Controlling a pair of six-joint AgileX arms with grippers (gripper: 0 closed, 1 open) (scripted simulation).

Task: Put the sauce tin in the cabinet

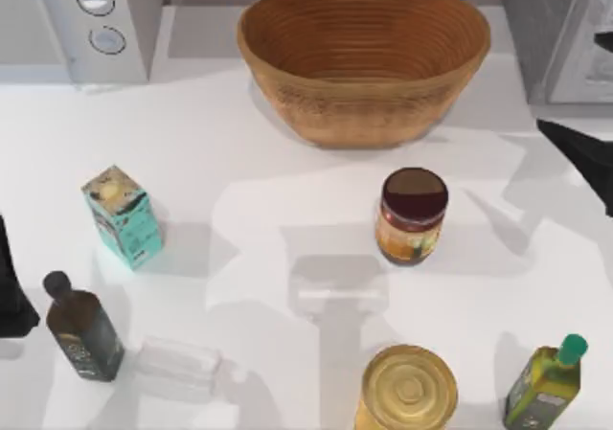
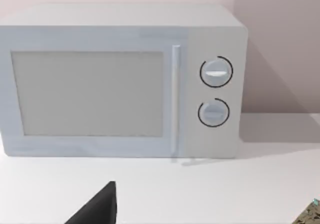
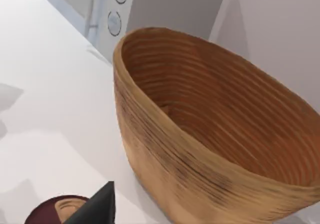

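On the white desk, beyond the gold-topped can at the near edge, the sauce tin stands upright just in front of the woven basket, well apart from the cabinet at the far right corner. Rigid, smooth-sided and probably fairly weighty, it looks best gripped across its labelled side, below the maroon top. Only dark slivers of both arms show at the desk's side edges, so whether either claw is released or clenched cannot be told.
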